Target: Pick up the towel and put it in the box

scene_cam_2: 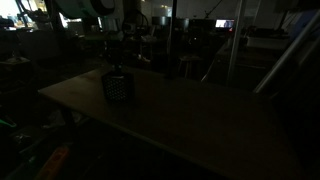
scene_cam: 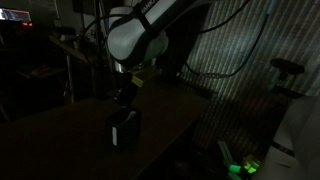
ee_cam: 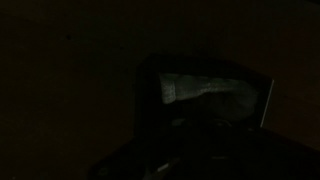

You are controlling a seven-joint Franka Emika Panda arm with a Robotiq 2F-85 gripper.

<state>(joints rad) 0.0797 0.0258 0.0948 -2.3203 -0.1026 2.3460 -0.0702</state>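
Pale grey-white wrinkled cloth towel (ee_cam: 205, 90) glimpsed inside small black cube-shaped box (scene_cam: 125, 130) on dark surface (scene_cam_2: 200, 115). Probably soft, light, floppy; best pinched at a fold. Gripper (scene_cam: 124, 100) closed just above, can't tell if clamping cloth.

One box (scene_cam: 126, 131), one towel (ee_cam: 205, 88), one table (scene_cam_2: 200, 120)

Dim room. A broad brown wooden table (scene_cam_2: 190, 120) filled the middle of both exterior views. In an exterior view, a pale ribbed wall panel (scene_cam: 235, 50) hung at two o'clock, and a small green glowing object (scene_cam: 245, 165) sat at four o'clock. A thin upright pole (scene_cam_2: 232, 50) stood at one o'clock.
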